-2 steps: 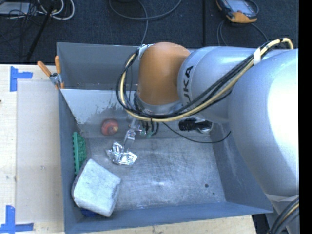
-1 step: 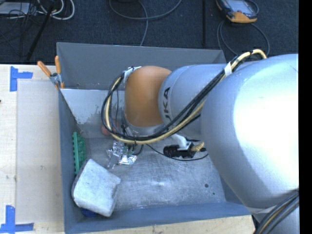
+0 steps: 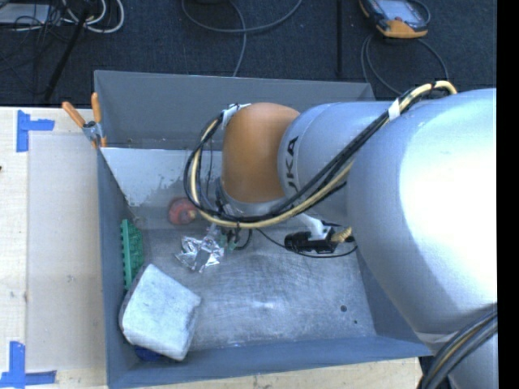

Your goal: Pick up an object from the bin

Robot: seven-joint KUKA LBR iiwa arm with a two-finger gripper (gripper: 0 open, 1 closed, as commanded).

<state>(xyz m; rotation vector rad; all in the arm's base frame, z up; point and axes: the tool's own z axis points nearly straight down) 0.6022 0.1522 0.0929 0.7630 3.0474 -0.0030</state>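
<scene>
Grey metal bin [image 3: 268, 306], floor mostly bare, with the arm coming in from the right and its orange cover [image 3: 255, 152] hanging over the back-middle part. The claw [image 3: 221, 235] sits low under that cover, and honestly I can't tell how wide it is or whether it's got anything. Just to its left and a bit nearer the camera is a crumpled silver foil wad [image 3: 199, 254]; can't say if they touch. A small reddish ball [image 3: 182, 211] sits left and further back. Further left, a green comb-like strip [image 3: 130, 254] stands along the wall, and a white spongy block [image 3: 160, 310] lies left and forward.
</scene>
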